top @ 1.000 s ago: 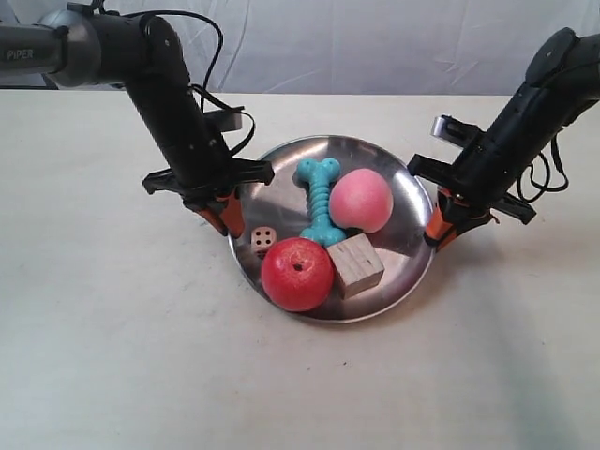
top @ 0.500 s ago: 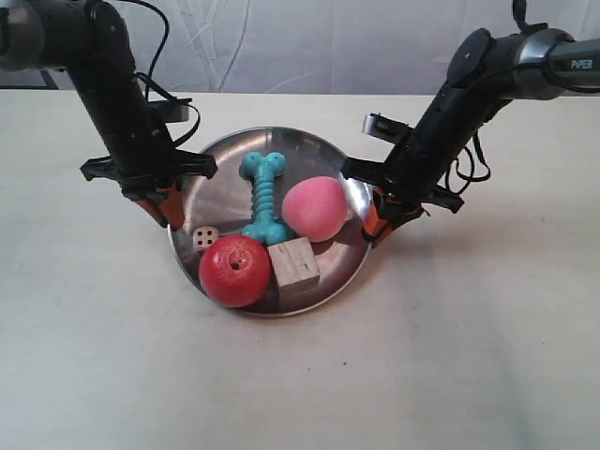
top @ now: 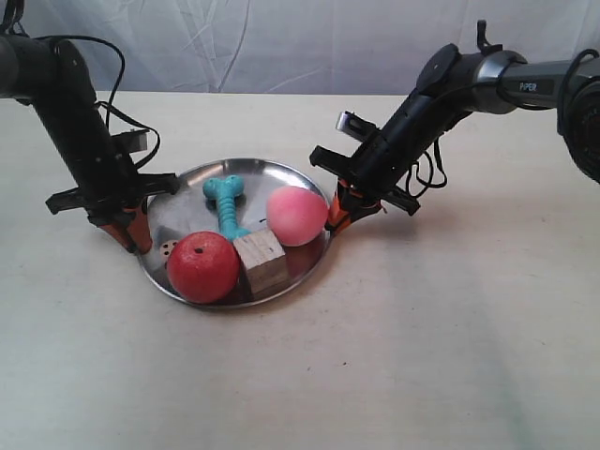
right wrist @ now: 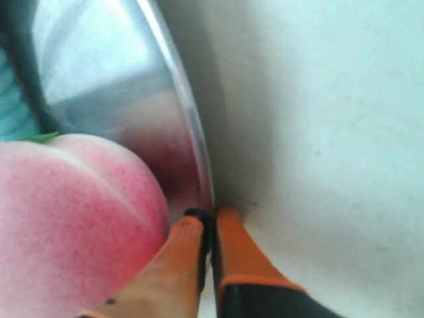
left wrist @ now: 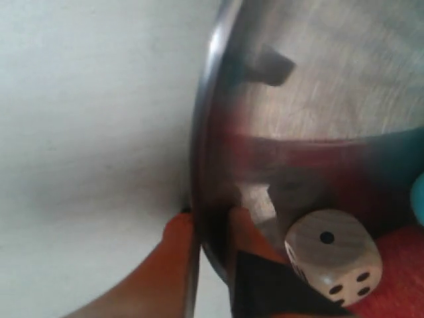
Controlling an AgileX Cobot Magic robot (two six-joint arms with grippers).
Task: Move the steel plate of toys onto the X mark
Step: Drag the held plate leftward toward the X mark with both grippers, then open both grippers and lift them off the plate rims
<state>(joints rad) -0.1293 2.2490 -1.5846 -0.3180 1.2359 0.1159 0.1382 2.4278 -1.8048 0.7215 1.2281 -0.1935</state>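
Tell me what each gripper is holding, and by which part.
Both hold the steel plate by its rim, on opposite sides: the left gripper pinches the rim near the die, the right gripper beside the peach.

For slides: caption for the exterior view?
Left gripper and right gripper clamp opposite rims of the steel plate of toys.

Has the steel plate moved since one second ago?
Yes. The steel plate has slid toward the exterior view's left, judged against the folds of the backdrop.

Worktop (top: 422,356) is pale and matte, with the round steel plate (top: 185,201) on or just over it, left of centre in the exterior view, contact not confirmable.
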